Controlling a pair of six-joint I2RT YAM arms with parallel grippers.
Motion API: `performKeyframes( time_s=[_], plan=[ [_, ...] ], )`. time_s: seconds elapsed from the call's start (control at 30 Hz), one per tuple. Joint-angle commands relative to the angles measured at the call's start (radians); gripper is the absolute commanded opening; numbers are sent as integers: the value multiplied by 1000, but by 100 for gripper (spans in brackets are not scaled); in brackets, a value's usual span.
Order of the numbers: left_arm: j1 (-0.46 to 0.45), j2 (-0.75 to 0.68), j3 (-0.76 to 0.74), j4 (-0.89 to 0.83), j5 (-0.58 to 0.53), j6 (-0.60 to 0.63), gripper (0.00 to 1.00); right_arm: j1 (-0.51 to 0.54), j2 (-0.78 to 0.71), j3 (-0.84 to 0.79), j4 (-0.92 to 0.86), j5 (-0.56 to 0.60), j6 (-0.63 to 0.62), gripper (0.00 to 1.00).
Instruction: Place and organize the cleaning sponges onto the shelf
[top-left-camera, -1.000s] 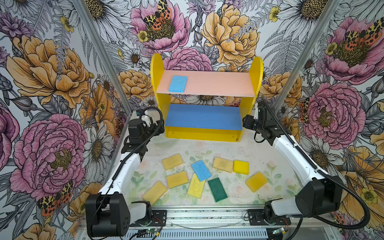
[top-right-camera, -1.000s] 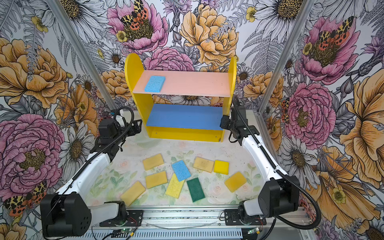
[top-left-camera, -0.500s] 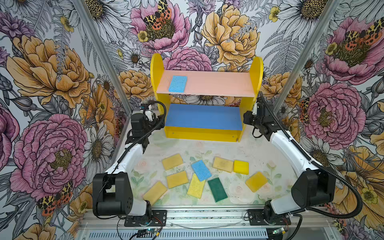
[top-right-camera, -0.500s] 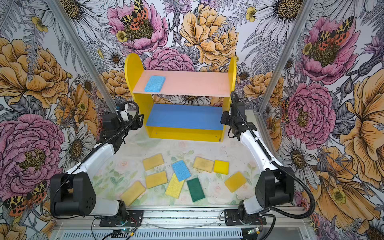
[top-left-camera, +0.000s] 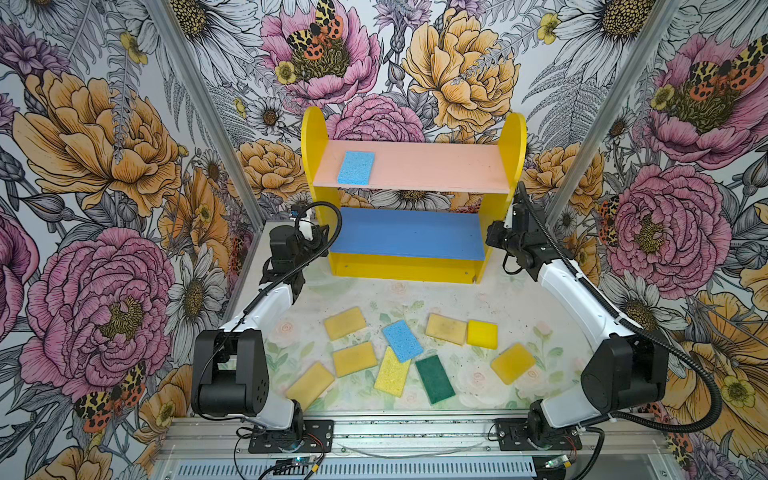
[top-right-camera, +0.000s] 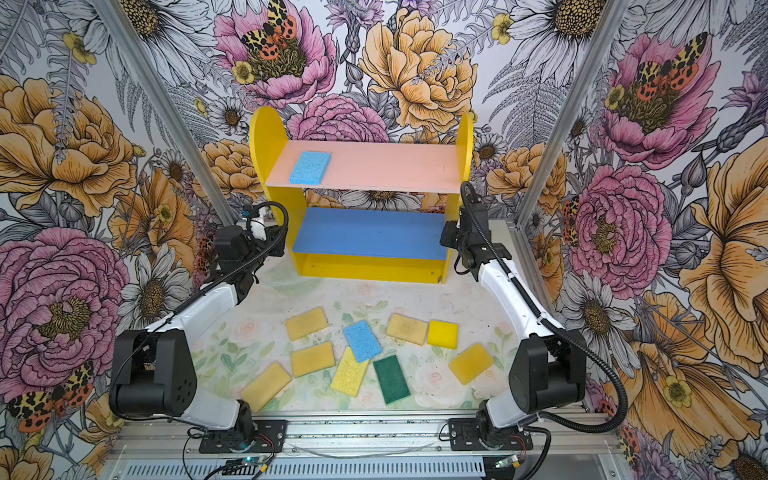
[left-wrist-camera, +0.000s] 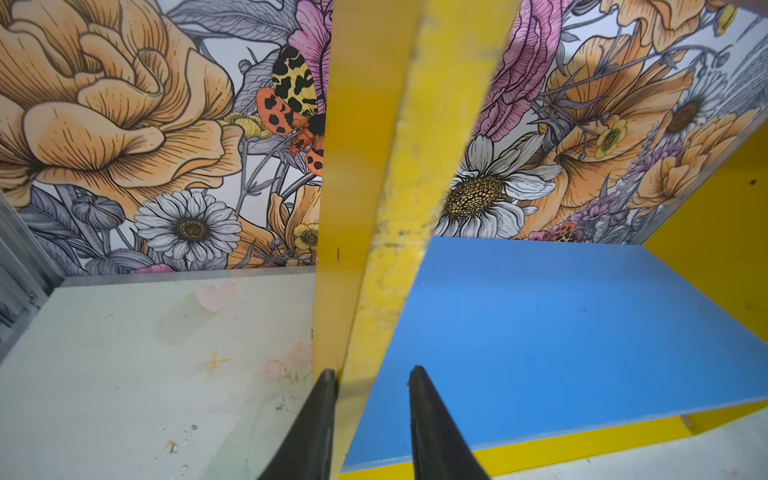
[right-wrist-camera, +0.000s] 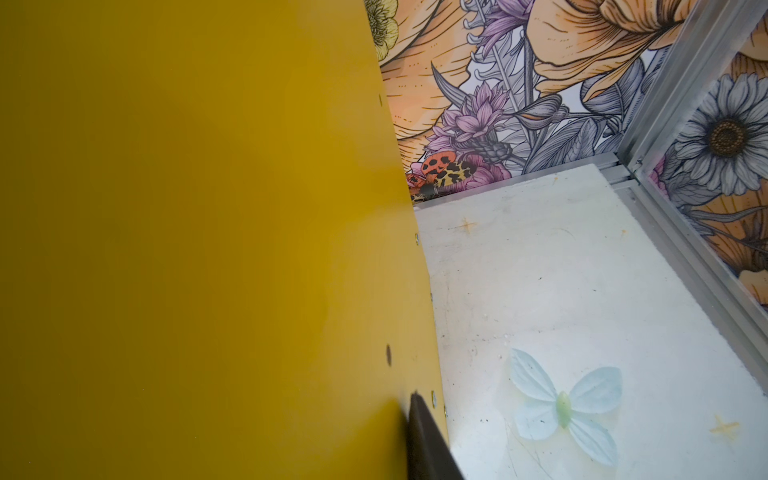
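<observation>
The shelf stands at the back, with yellow side panels, a pink upper board and a blue lower board. One light blue sponge lies on the pink board. On the table in front lie another light blue sponge, a dark green one, a pale yellow one, a bright yellow one and several tan ones. My left gripper is closing on the left panel's front edge. My right gripper is at the right panel; one finger lies on its outer face, the other is hidden.
Flowered walls with metal corner posts close in the back and both sides. A narrow strip of table runs between the shelf's right panel and the wall. The arm bases sit on a rail along the front edge.
Both grippers have closed in on the shelf's side panels, the left jaws narrowing a lot. Both arms have shifted slightly toward the shelf. The sponges have not moved.
</observation>
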Motion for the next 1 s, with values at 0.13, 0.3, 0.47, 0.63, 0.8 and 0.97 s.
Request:
performKeyframes(
  time_s=[0.13,0.3,0.47,0.63,0.8,0.97],
  plan=[
    [-19,-8,18,47,45,2,8,4,-18,-11,76,2,-57,0],
    [-20,-20,0,47,70,-4,6,6,-27,-12,77,5,-59,0],
    [-31,-47,-15,49,87,-6,3,5,-48,-19,75,20,-53,0],
    [-64,-84,-29,48,98,1,0,4,-89,-44,75,37,-41,0],
    [-96,-118,-36,19,95,5,0,3,-139,-71,74,38,-38,0],
    [-128,-172,-57,-8,72,-7,0,2,-200,-104,62,35,-36,0]
  ],
)
